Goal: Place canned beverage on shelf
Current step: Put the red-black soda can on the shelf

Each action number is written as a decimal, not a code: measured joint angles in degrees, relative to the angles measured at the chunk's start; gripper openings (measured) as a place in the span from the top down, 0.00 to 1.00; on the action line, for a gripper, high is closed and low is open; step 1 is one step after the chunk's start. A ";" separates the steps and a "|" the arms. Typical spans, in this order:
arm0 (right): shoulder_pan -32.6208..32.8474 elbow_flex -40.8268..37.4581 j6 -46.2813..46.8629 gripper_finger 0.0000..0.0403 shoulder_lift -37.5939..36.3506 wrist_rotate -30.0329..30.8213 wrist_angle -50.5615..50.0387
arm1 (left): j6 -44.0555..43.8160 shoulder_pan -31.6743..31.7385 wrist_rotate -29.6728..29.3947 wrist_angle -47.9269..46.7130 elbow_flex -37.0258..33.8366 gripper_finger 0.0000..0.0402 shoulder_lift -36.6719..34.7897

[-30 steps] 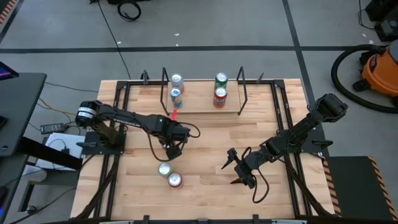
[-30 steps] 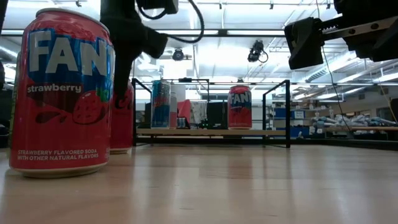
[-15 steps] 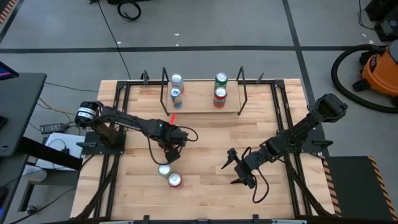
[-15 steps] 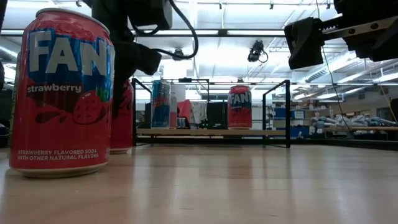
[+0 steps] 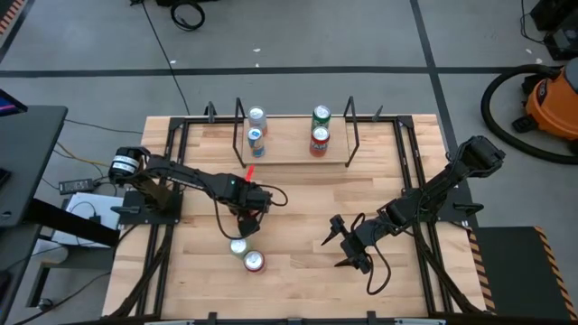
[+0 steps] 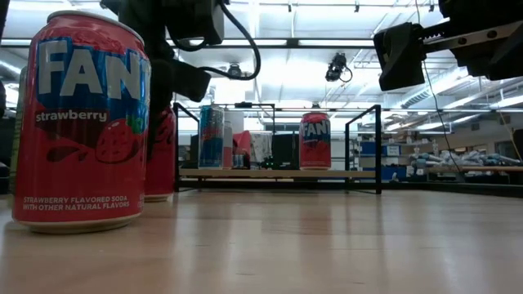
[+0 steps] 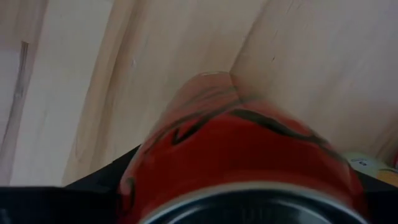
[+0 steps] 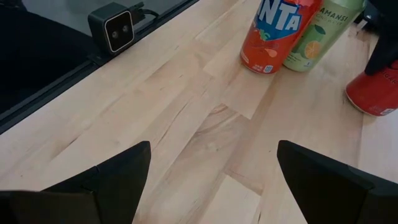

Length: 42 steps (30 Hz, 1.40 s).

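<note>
Left claw (image 5: 248, 219) clamping on red can (image 7: 239, 162) at surface centre-left; right claw (image 5: 348, 246) gaping, idling at 4 o'clock; shelf (image 5: 293, 155) at 12 o'clock holding four cans (two more awaiting at 6 o'clock).

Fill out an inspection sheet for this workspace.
Surface: wood table, bare in the middle.
Job's things: shelf at the far edge, holding a left pair and a right pair of cans; red can, green can and Fanta can stand at the front.
Clutter: none on the table.
Grippers: left end effector at the red can; right end effector open, over bare table.
Cables: cable across the floor.
Surroundings: orange vacuum at right.
</note>
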 joint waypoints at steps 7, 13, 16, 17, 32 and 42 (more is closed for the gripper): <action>-0.13 -0.01 -0.96 0.10 0.00 0.05 0.15 | 2.81 1.02 -0.02 -0.38 2.02 0.25 0.22; -2.60 -0.01 -4.83 0.10 0.00 2.48 -0.56 | 8.24 4.38 -0.26 -0.68 5.24 0.24 0.22; -4.28 -0.01 -7.42 0.10 0.00 7.45 -0.86 | 11.07 6.32 -0.13 -0.27 7.02 0.23 0.22; -4.93 -0.01 -8.12 0.10 0.00 8.74 -1.00 | 12.36 6.82 0.25 -0.13 7.66 0.23 0.22; -17.28 0.01 4.68 0.10 0.02 5.90 5.82 | 35.93 17.73 1.31 -1.83 17.28 0.23 0.13; -17.70 0.01 12.79 0.10 0.02 9.41 9.35 | 43.00 26.50 4.50 -4.80 27.64 0.23 2.66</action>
